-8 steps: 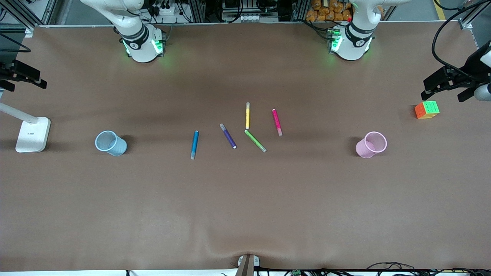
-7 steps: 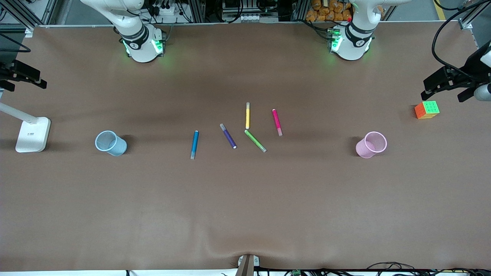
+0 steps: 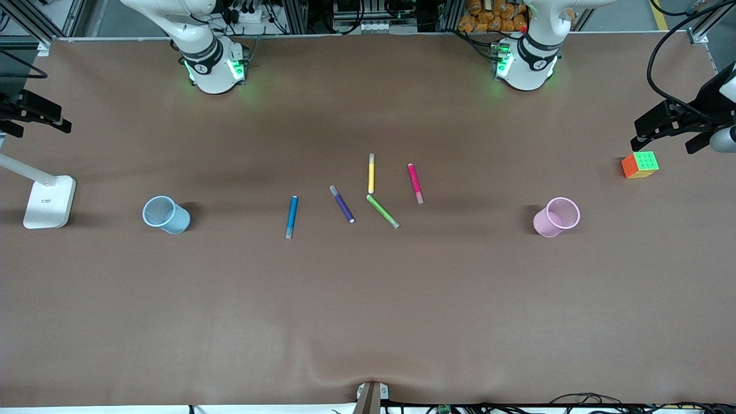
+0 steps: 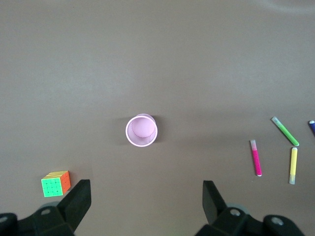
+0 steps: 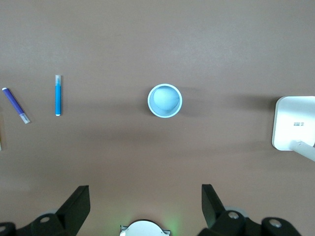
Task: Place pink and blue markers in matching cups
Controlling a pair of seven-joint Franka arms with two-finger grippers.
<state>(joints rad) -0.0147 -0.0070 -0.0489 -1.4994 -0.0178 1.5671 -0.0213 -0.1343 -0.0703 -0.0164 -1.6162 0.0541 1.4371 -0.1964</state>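
We find the slim magenta-pink marker with a pale end (image 3: 415, 183) lying flat on the brown surface (image 3: 368, 316) among the middle cluster, on the side toward the left arm's end. The slim blue marker with a grey end (image 3: 291, 217) lies apart from that cluster, toward the right arm's end. The small translucent light pink cup (image 3: 555, 217) stands upright near the left arm's end, the matching light blue cup (image 3: 165, 214) near the right arm's end, both empty.

We judge nothing has begun: both markers lie untouched. The left claw (image 4: 146, 204) hangs high above the pink cup with its jaws spread wide and empty; the right claw (image 5: 145, 204) hangs likewise above the blue cup, also wide open. Next, each arm must travel toward the middle, descend over its marker and close across the slim barrel.

We count five markers: pink, blue, a purple marker (image 3: 342, 204), a yellow marker (image 3: 371, 173) and a green marker (image 3: 383, 211). There are two cups, one multicoloured puzzle cube (image 3: 640, 164) and one white lamp base (image 3: 49, 201).
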